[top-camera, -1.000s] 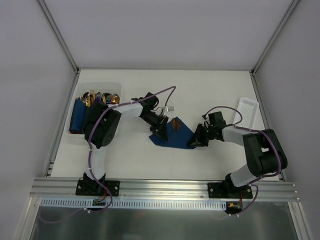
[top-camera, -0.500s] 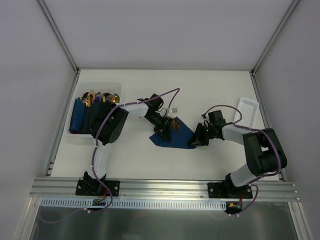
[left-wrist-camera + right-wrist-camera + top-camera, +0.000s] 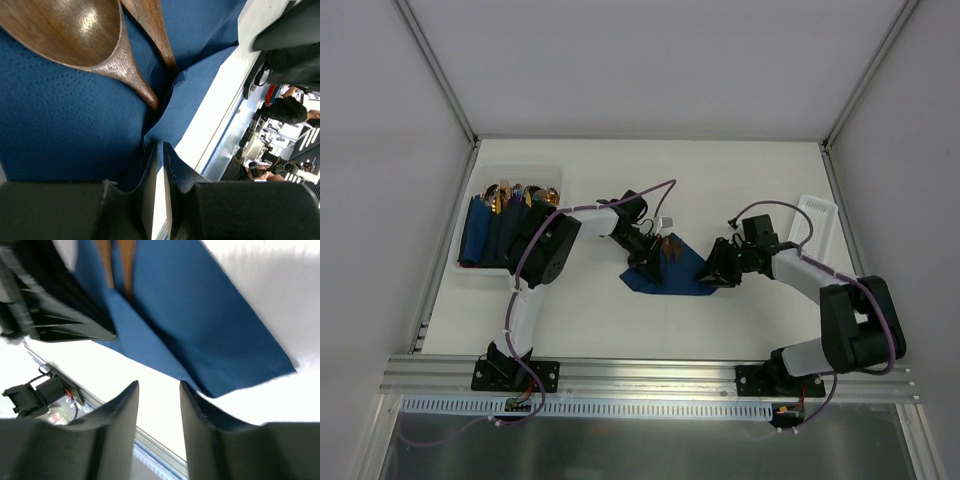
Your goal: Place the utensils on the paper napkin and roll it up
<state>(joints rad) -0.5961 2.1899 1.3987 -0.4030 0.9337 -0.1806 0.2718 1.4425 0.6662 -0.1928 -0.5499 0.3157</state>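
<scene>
The paper napkin lies in the middle of the table, between the two grippers. It is plain dark navy, and the left wrist view shows a fine dotted embossing on it. One pointed corner of the napkin faces the right arm.

The utensils rest on the napkin's far part, brown wood and side by side. From above, their long axis runs roughly far to near. In the left wrist view the spoon has its bowl at the end away from the fingers. Its handle and a second handle slant down under a raised fold of the paper.

The left gripper sits at the napkin's left side, its jaws pressed almost together. The folded edge runs up into the thin slit at their tips, so it pinches the paper. The right gripper is spread apart and holds nothing, with the napkin's corner just beyond its fingertips.

A bin of spare cutlery and napkins stands far left, and a white tray far right.
</scene>
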